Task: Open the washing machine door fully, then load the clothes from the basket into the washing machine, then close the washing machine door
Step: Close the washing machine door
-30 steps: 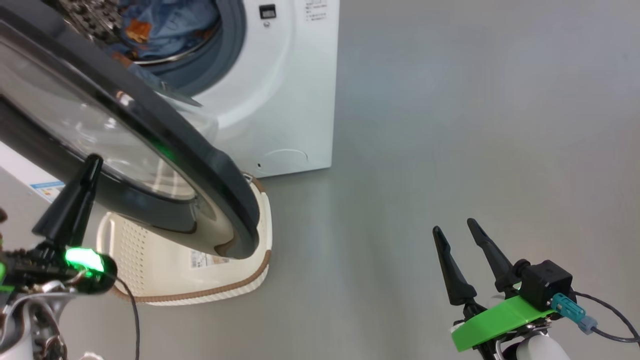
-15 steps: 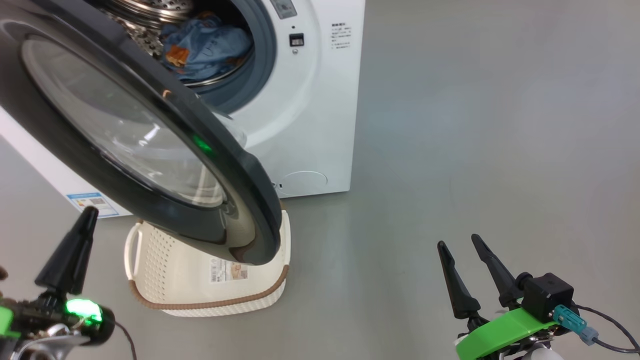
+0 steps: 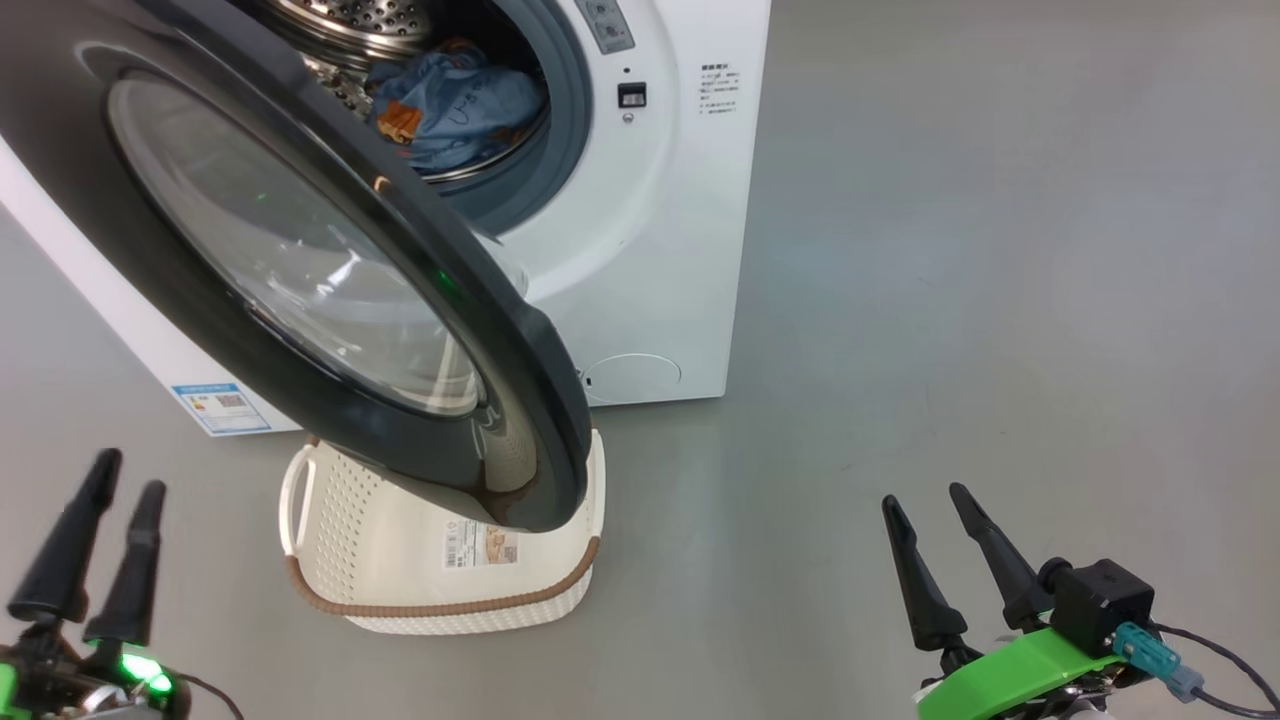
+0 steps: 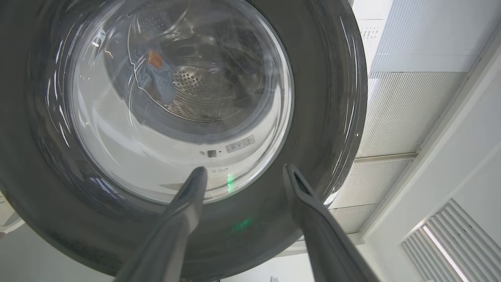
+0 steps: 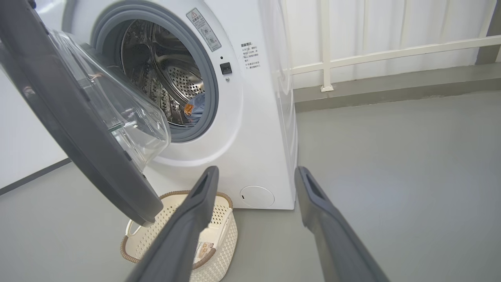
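Drawn back from the door [image 3: 300,260], the left fingers [image 3: 130,570] have spread apart, its glass just ahead of them. Likewise spread, the right fingers [image 3: 912,575] have the basket [image 3: 400,560] to their left.

The washing machine door [image 3: 330,280] stands partly open, swung across the left front of the washing machine [image 3: 680,250] and overhanging the basket [image 3: 440,590]; it bars approach from the left. The drum mouth is reachable from the right, past the door's edge. The gap between door and basket rim appears narrow, though the angle is poor. Open floor [image 3: 1000,300] lies right of the machine.
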You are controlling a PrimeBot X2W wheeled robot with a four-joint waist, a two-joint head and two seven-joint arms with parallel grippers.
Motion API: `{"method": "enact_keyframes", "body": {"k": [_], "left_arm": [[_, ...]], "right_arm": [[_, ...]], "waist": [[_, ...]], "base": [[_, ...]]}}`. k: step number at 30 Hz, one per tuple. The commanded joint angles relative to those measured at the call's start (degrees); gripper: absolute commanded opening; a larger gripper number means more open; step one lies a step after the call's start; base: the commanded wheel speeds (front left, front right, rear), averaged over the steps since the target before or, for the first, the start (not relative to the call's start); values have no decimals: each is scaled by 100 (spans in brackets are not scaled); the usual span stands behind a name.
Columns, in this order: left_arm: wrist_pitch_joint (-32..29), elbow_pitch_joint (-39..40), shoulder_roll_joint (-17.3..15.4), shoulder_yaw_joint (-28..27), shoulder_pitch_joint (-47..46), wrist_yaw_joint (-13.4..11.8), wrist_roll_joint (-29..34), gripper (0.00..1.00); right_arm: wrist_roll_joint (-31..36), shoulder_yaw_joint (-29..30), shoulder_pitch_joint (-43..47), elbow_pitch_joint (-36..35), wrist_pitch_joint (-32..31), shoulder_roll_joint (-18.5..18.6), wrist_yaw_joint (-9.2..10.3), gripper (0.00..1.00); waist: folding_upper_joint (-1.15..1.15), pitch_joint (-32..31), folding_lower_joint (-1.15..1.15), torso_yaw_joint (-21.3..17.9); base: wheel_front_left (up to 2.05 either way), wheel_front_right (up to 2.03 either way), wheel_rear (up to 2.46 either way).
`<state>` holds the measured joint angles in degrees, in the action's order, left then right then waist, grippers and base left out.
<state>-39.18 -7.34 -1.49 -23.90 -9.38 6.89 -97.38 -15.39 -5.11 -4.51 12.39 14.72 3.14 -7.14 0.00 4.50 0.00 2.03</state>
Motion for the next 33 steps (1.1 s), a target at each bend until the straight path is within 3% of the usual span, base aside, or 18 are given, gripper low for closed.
{"method": "enact_keyframes", "body": {"k": [1, 9, 13, 18, 23, 25, 29, 33], "left_arm": [[132, 244, -139, -171, 9, 59, 129, 100], [912, 819, -146, -23, 190, 59, 970, 100], [1500, 1117, -322, 284, 327, 59, 1621, 100], [2571, 1335, -763, 852, 506, 59, 2190, 100], [3909, 1220, -1495, 1700, 741, 59, 2850, 100], [4823, 966, -1924, 2251, 829, 59, 3249, 100], [5309, 676, -2283, 2714, 847, 59, 3634, 100], [5412, 484, -2354, 2745, 791, 59, 4188, 100]], "right_arm": [[-128, -150, -36, -149, 28, -26, -35, 100], [-119, -152, -26, -172, 28, -26, -35, 100], [-111, -154, -31, -179, 28, -26, -35, 100], [-109, -160, -33, -173, 28, -26, -35, 100], [-111, -161, -28, -171, 28, -26, -35, 100], [-117, -159, -24, -169, 28, -26, -35, 100], [-111, -159, -13, -167, 28, -26, -35, 100], [-97, -147, 7, -160, 28, -26, -35, 100]], "waist": [[0, -12, 0, 17], [0, -38, 0, 55], [0, -35, 0, 62], [0, -40, 0, 61], [0, -52, 0, 55], [0, -73, 0, 52], [0, -100, 0, 55], [0, -135, 0, 67]], "base": [[0, 0, 0], [0, 0, 0], [0, 0, 0], [0, 0, 0], [0, 0, 0], [0, 0, 0], [0, 0, 0], [0, 0, 0]]}}
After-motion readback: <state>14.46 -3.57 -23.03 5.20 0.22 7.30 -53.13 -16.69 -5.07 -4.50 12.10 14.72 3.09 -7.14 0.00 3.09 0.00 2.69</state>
